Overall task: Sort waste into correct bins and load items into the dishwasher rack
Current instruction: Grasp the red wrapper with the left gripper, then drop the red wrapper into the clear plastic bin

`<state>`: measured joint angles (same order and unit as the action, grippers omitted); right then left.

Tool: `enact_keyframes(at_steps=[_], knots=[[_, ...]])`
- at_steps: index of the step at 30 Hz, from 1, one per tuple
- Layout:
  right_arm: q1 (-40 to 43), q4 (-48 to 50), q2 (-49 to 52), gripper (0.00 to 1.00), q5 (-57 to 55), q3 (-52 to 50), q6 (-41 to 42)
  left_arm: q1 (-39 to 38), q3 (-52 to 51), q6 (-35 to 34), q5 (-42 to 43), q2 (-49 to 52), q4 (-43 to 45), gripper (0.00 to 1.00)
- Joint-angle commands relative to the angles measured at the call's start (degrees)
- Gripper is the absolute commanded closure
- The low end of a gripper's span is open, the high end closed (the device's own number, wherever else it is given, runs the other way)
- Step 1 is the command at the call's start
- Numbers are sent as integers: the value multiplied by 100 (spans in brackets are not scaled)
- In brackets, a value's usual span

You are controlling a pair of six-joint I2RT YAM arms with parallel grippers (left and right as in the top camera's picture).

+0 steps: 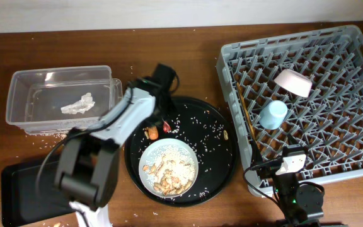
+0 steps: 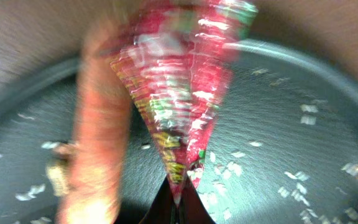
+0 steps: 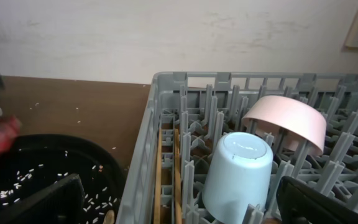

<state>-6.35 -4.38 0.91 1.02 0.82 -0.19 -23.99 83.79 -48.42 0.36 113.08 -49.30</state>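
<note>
My left gripper [image 2: 179,200] is shut on the tip of the red snack wrapper [image 2: 185,81], over the round black tray [image 2: 303,81]. In the overhead view the gripper [image 1: 166,120] and wrapper [image 1: 167,127] are at the tray's upper left. The orange carrot [image 1: 150,132] lies just beside them, blurred in the left wrist view [image 2: 98,124]. The white plate [image 1: 169,165] holds peanuts and rice. The tissue [image 1: 77,104] lies in the clear tub [image 1: 24,82]. Bowl [image 1: 293,82], cup [image 1: 273,115] and chopsticks [image 1: 247,120] sit in the grey rack [image 1: 333,57]. My right gripper [image 3: 185,211] is open and empty at the rack's front left corner.
The flat black tray [image 1: 24,189] lies at the front left, under the left arm. Rice grains are scattered over the round tray [image 1: 222,157] and the table near the tub. In the right wrist view, the cup [image 3: 238,174] stands upside down beside the chopsticks [image 3: 160,180].
</note>
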Motion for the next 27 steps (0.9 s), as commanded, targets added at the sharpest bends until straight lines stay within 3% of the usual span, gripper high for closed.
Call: enact_keyframes(at_steps=[1, 4, 8, 10, 11, 12, 15, 20, 27], knots=[[37, 9, -48, 2, 28, -50, 22, 365, 553, 1003, -697, -1097, -415, 100], [37, 9, -48, 2, 28, -50, 22, 1054, 573, 1058, -1139, -1622, -785, 100], [37, 9, -48, 2, 28, -50, 22, 2205, 411, 1054, -901, -1545, -745, 95], [37, 9, -48, 2, 28, -50, 22, 2511, 356, 1058, -855, -1335, -573, 83], [37, 9, -48, 2, 28, -50, 22, 2616, 356, 1060, -855, -1220, -476, 66], [37, 9, -48, 2, 28, -50, 22, 2697, 358, 1099, -778, -1132, -382, 59], [37, 9, -48, 2, 28, -50, 22, 2892, 393, 1388, -164, -1099, -144, 52], [37, 9, -48, 2, 28, -50, 22, 2645, 839, 2170, 546, -1163, -313, 51], [37, 9, -48, 2, 28, -50, 22, 1023, 507, 2752, -125, -686, -782, 60]])
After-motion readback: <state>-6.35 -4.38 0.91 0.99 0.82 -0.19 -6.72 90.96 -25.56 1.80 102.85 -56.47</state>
